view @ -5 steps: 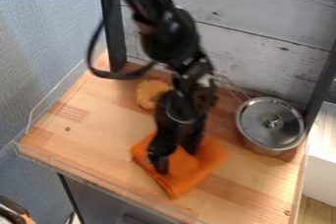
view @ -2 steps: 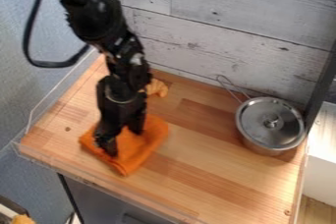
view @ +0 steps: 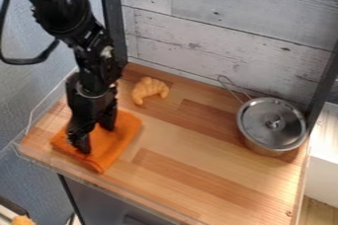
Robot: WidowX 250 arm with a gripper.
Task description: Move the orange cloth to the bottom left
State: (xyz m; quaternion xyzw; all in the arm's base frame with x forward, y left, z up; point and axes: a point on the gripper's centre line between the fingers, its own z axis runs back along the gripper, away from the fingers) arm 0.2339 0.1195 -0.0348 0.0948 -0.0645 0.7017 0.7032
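Observation:
The gripper [view: 94, 134] is over the left part of the wooden surface, pointing down onto the orange cloth [view: 117, 137]. Its two fingers stand apart, with orange fabric showing between them, and their tips meet the cloth's top. The folded cloth lies flat near the front left corner, its lower corner close to the front edge. The fingers cover some of the cloth's left half.
A croissant-shaped toy [view: 149, 89] lies behind the cloth, towards the wall. At the right stands a metal pot [view: 272, 124] with its lid on and a wire handle towards the back. A clear rim [view: 79, 174] borders the surface's front and left.
Gripper and cloth have moved left together across the surface, and slightly towards the back. The croissant toy, earlier partly covered by the arm, is now uncovered. The pot has stayed put.

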